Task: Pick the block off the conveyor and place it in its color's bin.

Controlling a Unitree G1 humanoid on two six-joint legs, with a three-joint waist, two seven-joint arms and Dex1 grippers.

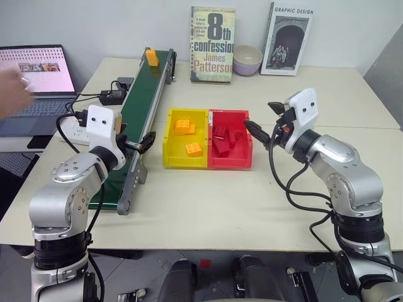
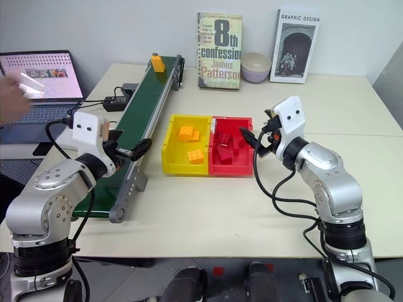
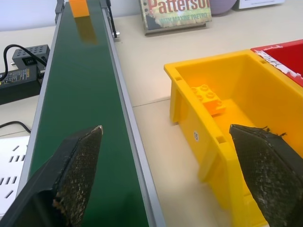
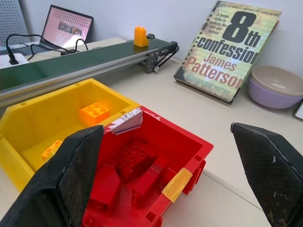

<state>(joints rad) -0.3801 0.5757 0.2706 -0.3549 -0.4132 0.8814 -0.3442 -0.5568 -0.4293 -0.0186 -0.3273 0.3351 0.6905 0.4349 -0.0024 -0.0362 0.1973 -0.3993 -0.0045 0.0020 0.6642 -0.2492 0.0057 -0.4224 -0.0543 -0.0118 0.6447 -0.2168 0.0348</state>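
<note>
Spreading across your view is the pale desk (image 1: 264,207), and on it the conveyor (image 1: 141,107) runs away from you on the robot's left, its long axis pointing toward the back wall. Just beside the belt, on its right, sits the bin (image 1: 169,143), the yellow tray joined to a red tray (image 1: 247,143); the yellow one already holds a few orange bricks. Behind them a paperback (image 1: 213,44) leans on the wall near a bowl (image 1: 247,59), and a laptop (image 1: 34,82) stands off to the left with a person's blurred hand (image 1: 14,91) in front of it.

Your left claw (image 1: 143,143) hovers over the near stretch of the belt with its jaws spread wide and nothing between them. Your right claw (image 1: 257,132) hangs just beside the red tray, also wide open and empty.

The block (image 1: 152,56) stands at the far end of the belt, well apart from both claws. It looks upright, taller than it is wide, with what appears to be a stud on top, though it is too small to tell more. Expect it to be light, rigid and smooth-sided, so it may slip or tip if nudged; you would likely do best to close on its two flat opposite sides, low on the body, squarely across the belt.
</note>
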